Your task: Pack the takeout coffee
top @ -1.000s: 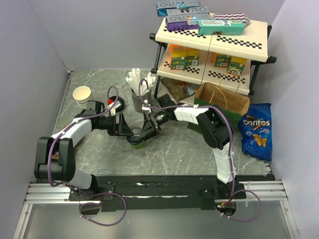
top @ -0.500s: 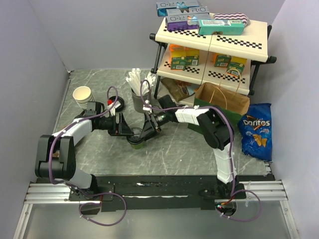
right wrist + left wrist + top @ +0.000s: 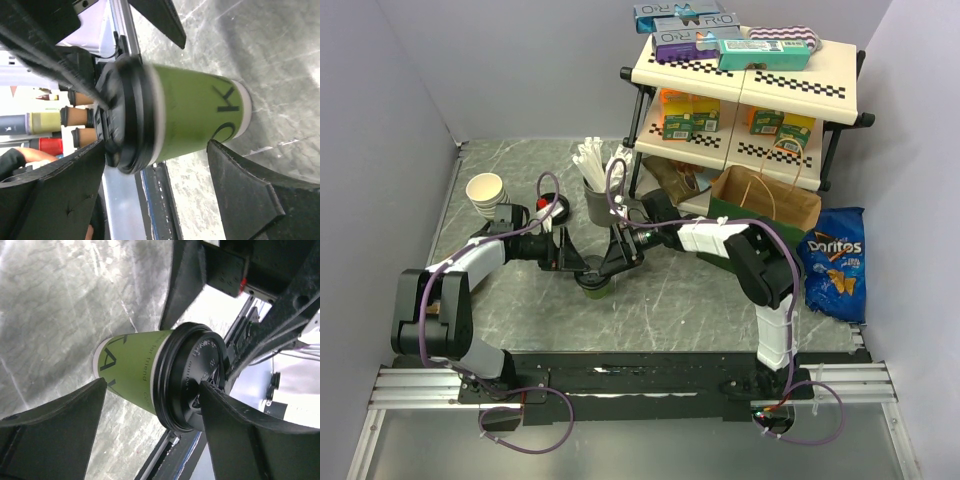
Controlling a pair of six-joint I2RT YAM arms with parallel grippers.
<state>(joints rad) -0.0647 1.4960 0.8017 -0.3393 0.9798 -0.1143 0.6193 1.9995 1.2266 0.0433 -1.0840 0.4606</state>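
Note:
The takeout coffee (image 3: 592,284), a green paper cup with a black lid, stands upright on the grey table between my two grippers. My left gripper (image 3: 571,262) reaches it from the left and my right gripper (image 3: 611,262) from the right. In the left wrist view the cup (image 3: 135,372) lies across the frame, and the left gripper (image 3: 152,385) is open, one finger (image 3: 240,435) overlapping the lid (image 3: 192,380). In the right wrist view the cup (image 3: 195,112) spans the wide gap of the open right gripper (image 3: 157,145), and its lid (image 3: 125,115) is blurred.
A lidless cream cup (image 3: 486,191) stands at the back left. A grey holder of white cutlery (image 3: 597,195) is just behind the grippers. An open brown paper bag (image 3: 765,200), a Doritos bag (image 3: 833,262) and a stocked shelf rack (image 3: 750,75) fill the right side.
The right gripper's jaws have widened and the right forearm has shifted slightly. The left arm and the cup have hardly moved.

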